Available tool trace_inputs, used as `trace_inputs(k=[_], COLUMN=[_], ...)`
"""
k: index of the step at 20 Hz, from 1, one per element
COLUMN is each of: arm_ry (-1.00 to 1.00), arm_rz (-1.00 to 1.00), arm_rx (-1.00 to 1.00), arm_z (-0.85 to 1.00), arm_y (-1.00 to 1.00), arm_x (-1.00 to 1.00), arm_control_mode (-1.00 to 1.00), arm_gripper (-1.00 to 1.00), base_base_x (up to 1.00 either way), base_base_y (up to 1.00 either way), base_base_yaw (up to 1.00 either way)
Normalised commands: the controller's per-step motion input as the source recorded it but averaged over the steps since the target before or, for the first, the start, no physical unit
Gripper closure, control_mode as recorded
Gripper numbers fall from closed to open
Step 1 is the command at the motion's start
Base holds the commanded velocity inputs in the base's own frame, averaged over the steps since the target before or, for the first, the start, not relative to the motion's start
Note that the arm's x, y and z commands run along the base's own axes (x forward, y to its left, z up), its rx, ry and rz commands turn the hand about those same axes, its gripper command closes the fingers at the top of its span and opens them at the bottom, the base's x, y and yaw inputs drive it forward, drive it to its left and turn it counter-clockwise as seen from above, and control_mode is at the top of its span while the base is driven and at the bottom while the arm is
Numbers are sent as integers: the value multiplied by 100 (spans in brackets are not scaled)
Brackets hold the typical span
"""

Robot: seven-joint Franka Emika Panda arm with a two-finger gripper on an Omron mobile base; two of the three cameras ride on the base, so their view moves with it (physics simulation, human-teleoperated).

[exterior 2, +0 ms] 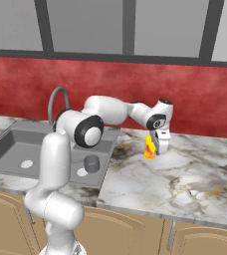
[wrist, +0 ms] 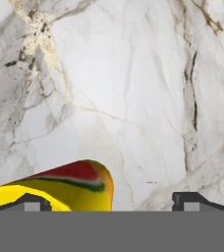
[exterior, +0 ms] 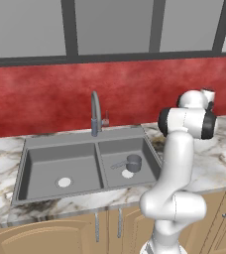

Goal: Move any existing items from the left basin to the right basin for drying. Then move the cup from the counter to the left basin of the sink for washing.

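Hand view — cup (wrist: 60,189) seemingly overlapping one pincer (wrist: 111,202) tip

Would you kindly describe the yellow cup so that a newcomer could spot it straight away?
Start at the grey double sink and follow the marble counter to its right. The cup sits there by the open gripper. It is yellow with a red mark and no handle, unlike the grey handled pot.

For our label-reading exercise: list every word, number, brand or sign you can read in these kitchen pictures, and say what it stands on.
None: no readable text in any view.
The yellow cup on the counter bears a red and green mark, a picture and not lettering.
The sink, faucet and grey pot are plain.
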Motion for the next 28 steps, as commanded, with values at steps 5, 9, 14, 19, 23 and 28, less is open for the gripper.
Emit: trace_inputs(k=[5, 9, 14, 19, 23, 28], arm_ry=[0, 2, 1, -5, -6, -4], arm_rz=[5, 4, 1, -2, -1, -1], arm_rx=[0, 0, 0, 0, 0, 0], arm_z=[-24, -7, -1, 19, 40, 50], arm_y=[29, 16, 4, 0, 0, 0], arm_x=[6, 2, -7, -39, -37, -33], arm_control_mode=[-100, -100, -100, -100, -100, -100], arm_gripper=[100, 100, 100, 100, 100, 100], base_base_x=[0, 0, 0, 0, 0, 0], base_base_y=[0, 0, 0, 0, 0, 0], base_base_yaw=[0, 0, 0, 0, 0, 0])
